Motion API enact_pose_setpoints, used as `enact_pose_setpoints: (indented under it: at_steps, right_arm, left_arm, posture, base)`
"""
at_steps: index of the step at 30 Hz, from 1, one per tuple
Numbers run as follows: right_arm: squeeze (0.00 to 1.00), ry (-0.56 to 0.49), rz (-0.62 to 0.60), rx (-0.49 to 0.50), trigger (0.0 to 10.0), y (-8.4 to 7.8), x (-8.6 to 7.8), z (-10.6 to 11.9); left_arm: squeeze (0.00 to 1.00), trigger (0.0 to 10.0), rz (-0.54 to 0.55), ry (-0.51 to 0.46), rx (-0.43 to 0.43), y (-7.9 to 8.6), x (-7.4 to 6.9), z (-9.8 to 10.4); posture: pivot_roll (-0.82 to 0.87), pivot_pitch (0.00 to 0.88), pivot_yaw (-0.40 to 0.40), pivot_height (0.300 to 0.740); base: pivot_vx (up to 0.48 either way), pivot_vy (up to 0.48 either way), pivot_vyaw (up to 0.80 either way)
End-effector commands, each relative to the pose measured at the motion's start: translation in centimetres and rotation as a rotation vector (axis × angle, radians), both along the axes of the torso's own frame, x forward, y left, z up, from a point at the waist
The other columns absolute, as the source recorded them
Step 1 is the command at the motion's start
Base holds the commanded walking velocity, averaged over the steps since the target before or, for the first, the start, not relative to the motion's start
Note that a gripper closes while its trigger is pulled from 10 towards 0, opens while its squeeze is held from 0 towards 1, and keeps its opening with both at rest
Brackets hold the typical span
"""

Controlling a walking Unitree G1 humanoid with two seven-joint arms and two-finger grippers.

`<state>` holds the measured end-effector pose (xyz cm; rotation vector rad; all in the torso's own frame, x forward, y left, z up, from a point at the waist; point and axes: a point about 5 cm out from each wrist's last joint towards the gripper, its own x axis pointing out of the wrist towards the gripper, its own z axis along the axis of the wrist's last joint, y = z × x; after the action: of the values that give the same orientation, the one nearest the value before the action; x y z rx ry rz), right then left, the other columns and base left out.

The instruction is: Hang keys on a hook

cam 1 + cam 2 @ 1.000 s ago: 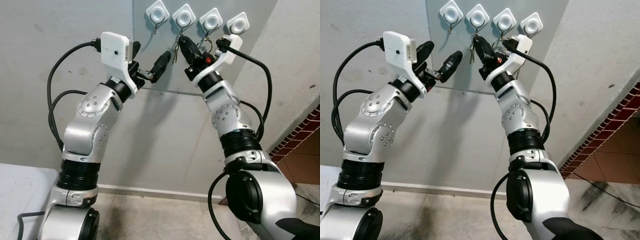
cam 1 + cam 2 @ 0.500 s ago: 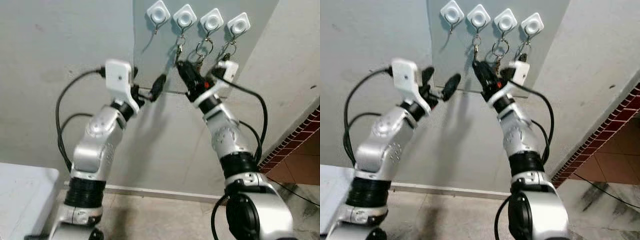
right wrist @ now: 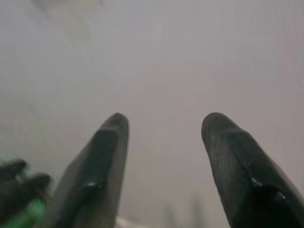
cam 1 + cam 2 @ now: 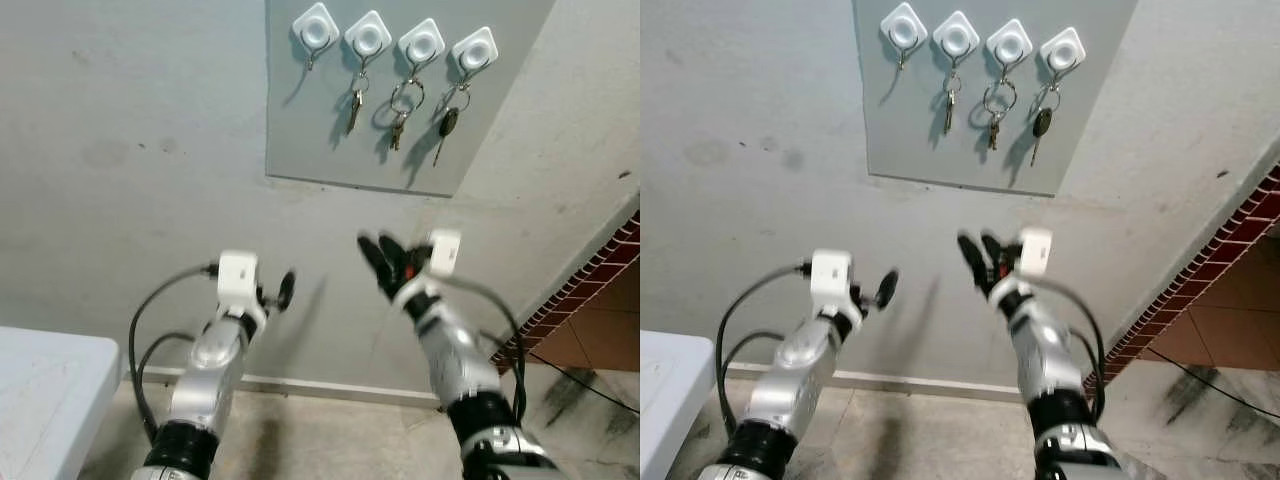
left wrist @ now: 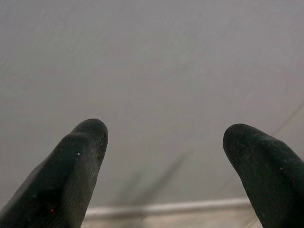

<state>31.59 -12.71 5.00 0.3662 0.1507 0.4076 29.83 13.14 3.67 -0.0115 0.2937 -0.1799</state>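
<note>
- Three sets of keys [image 4: 397,108] hang on the grey board [image 4: 300,130], each from its own white hook [image 4: 421,46]; the leftmost hook [image 4: 315,28] is bare.
- The job looks done.
- Right tool [image 4: 383,262] sits low, well below the board, fingers spread and empty.
- Left tool [image 5: 164,152] is likewise apart, facing bare wall [image 4: 120,150].
- A white tabletop [image 4: 40,380] edges in at far left; nothing blocks the arms.

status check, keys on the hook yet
Left gripper open, right gripper open, both low, off the wall. Keys hang on second hook. First hook bare. Nothing in the way.
</note>
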Motion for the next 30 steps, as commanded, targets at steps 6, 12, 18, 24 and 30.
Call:
enact_pose_setpoints:
  at_steps: [6,12,18,24,30]
  right_arm:
    - [1.00,0.206,-0.072,-0.211,10.0,-2.5,-4.0,-5.5]
    - [1.00,0.337,-0.114,-0.300,10.0,-4.2,-6.9,-8.3]
    - [1.00,0.438,-0.118,-0.405,10.0,-5.0,-9.6,-10.4]
    - [1.00,0.523,-0.121,-0.464,10.0,-5.2,-11.5,-11.7]
    - [0.00,0.607,-0.147,-0.467,10.0,-5.3,-13.5,-12.9]
  left_arm:
    - [0.00,10.0,-0.016,0.187,0.038,0.6,-3.0,-5.1]
    - [0.00,10.0,-0.015,0.307,0.053,1.1,-4.9,-7.4]
    - [0.00,10.0,-0.011,0.404,0.043,1.4,-6.7,-9.1]
    - [0.00,10.0,-0.011,0.474,0.051,1.5,-8.1,-10.1]
    - [0.00,10.0,-0.024,0.569,0.110,2.1,-10.3,-11.5]
  posture:
    - [0.01,0.000,-0.050,0.715]
    - [0.00,0.000,-0.041,0.715]
    - [0.00,0.000,-0.029,0.715]
    - [-0.02,0.000,-0.005,0.715]
    - [-0.05,0.000,0.031,0.715]
  base:
    - [0.000,0.000,0.00]
    - [0.000,0.000,0.00]
    - [0.000,0.000,0.00]
    - [0.000,0.000,0.00]
    - [0.000,0.000,0.00]
